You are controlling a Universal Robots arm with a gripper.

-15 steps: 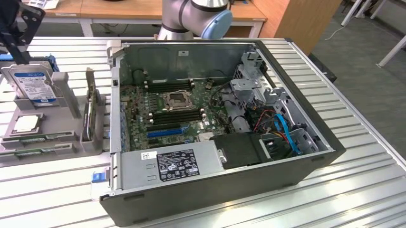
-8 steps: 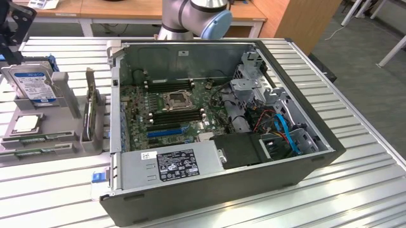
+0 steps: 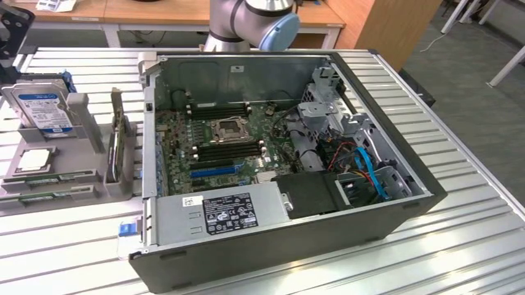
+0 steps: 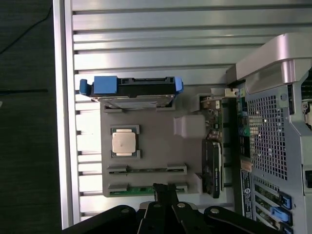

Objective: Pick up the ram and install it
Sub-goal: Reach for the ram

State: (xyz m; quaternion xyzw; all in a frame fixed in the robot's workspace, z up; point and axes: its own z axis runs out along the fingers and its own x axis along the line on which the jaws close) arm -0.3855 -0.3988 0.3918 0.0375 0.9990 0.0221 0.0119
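Your gripper [image 4: 165, 191] is clenched with nothing in it, fingertips above the ram [image 4: 139, 189]. You've got that ram lying in the edge slot of the grey holder [image 4: 156, 146], second stick [image 4: 146, 169] just beside it, CPU [image 4: 124, 143] near. The open PC case [image 3: 287, 153] sits on the exterior view's right of the holder.

The gripper [image 4: 165, 188], fingers pressed together, hangs with its tips over the green ram stick [image 4: 140, 189], which lies beside a 2nd stick [image 4: 146, 169] in a grey holder [image 4: 161, 148] that also carries a processor chip [image 4: 124, 143], a blue-framed hard drive [image 4: 131, 93] and an expansion card [image 4: 213, 163], just beside the computer case [image 4: 273, 122].
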